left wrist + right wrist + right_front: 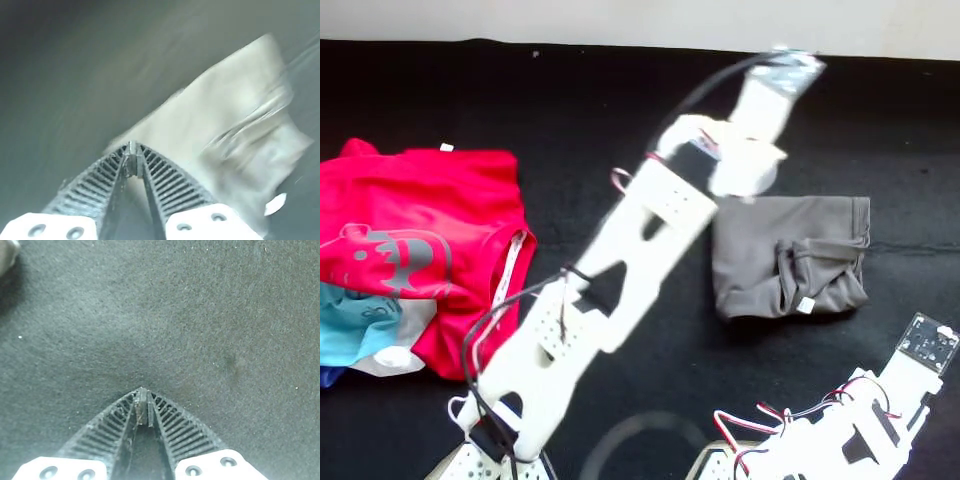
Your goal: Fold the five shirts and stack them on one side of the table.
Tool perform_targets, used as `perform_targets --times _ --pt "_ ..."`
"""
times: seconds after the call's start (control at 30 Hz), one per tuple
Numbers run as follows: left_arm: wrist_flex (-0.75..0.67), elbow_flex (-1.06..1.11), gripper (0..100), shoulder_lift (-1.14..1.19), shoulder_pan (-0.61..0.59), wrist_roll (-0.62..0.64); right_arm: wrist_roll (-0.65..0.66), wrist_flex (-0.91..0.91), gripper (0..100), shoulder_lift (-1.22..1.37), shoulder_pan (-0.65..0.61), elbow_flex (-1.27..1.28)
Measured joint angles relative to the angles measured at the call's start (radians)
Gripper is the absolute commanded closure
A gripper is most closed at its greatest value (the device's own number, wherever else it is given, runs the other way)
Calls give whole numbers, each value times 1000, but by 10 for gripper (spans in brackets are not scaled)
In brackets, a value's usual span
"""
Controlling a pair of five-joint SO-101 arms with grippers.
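Observation:
A grey folded shirt (790,255) lies on the black table cover (570,100) right of centre, a small white tag at its near edge. My left gripper (745,183) hovers over the shirt's far left corner. In the left wrist view the left gripper (131,151) is shut with nothing between its fingers, and the grey shirt (225,115) spreads out beyond the tips. A red shirt (420,230) with a grey print lies loose at the left, on top of a light blue shirt (355,325) and a white one (405,355). My right gripper (142,392) is shut over bare black cover.
The right arm (860,420) is folded back at the near right corner. The left arm (620,270) stretches diagonally across the middle of the table. A pale wall strip (720,20) runs behind the far edge.

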Motion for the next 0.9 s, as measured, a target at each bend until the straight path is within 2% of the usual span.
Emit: perform_targets --times 0.13,0.27,0.4,0.67,0.9 --pt "219 0 991 5 -132 0 0 0 991 0 0 0" --pt "367 0 991 54 -252 0 0 0 991 0 0 0" --pt "391 57 991 86 -419 -8 0 0 991 0 0 0" --pt "394 321 991 86 -700 -150 0 0 991 0 0 0" --pt "391 394 991 86 -1020 -347 0 0 991 0 0 0"
